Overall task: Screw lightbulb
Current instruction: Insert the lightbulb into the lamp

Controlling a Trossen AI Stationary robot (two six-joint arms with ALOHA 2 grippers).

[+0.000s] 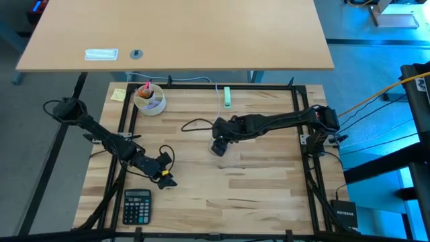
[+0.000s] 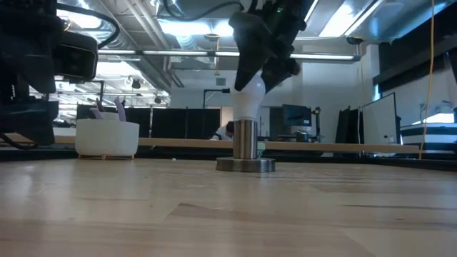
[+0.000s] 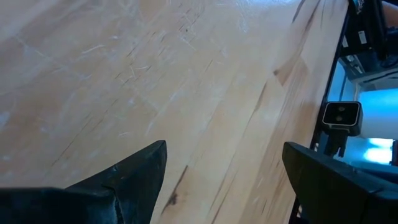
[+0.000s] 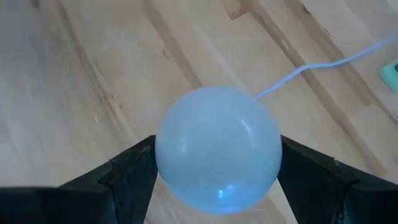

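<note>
- i have the right gripper point(image 4: 214, 171) clamped around the lightbulb point(image 4: 217, 148), which stands upright in the socket point(image 2: 245, 146) mid-desk point(image 1: 255, 188).
- seated, i judge; tightening turns may remain.
- left gripper point(image 3: 224, 168) waits wide, empty, near the calculator point(image 1: 137, 206).

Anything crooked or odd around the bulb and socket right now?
Nothing stands out. The lightbulb sits upright in the socket, with the right claw closed around it. The left claw is open and empty.
</note>
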